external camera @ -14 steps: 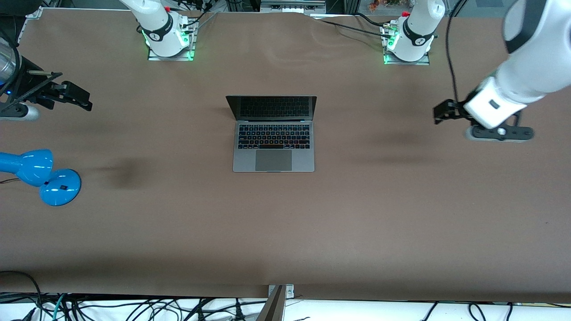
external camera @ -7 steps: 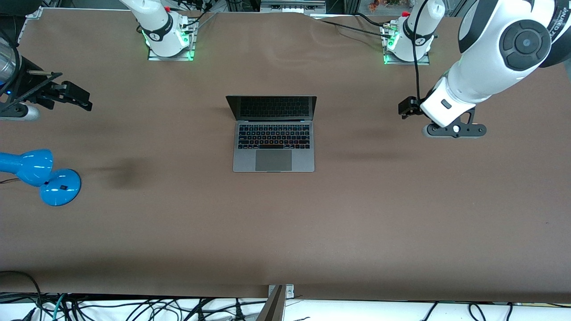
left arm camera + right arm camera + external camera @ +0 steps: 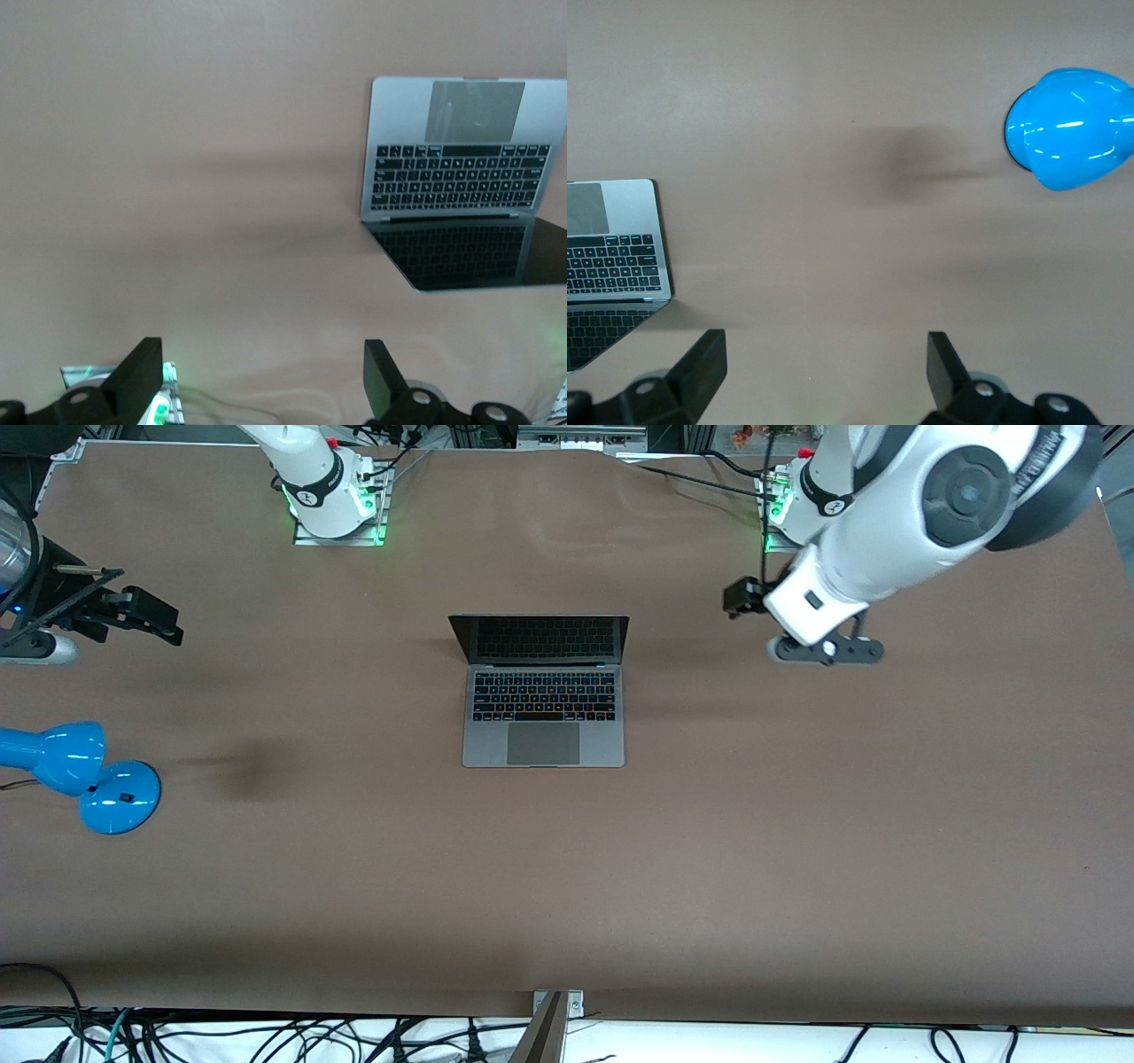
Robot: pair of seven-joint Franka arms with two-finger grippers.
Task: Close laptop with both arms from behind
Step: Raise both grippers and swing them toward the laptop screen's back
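Observation:
The grey laptop [image 3: 543, 708] lies open in the middle of the table, its dark screen upright and facing the front camera. It also shows in the left wrist view [image 3: 456, 164] and at the edge of the right wrist view [image 3: 611, 257]. My left gripper [image 3: 742, 598] hangs open and empty over bare table, between the laptop's lid and the left arm's base; its fingers [image 3: 142, 376] stand wide apart. My right gripper [image 3: 164, 622] waits open and empty over the table near the right arm's end, well apart from the laptop; its fingers [image 3: 700, 363] are spread.
A blue desk lamp [image 3: 80, 775] sits near the table edge at the right arm's end, nearer the front camera than my right gripper; it also shows in the right wrist view [image 3: 1067, 142]. The green-lit arm bases [image 3: 337, 514] stand along the table's back edge.
My left arm has swung in from the table's end toward the laptop and toward its base, the gripper still open. The right arm and the laptop have not moved.

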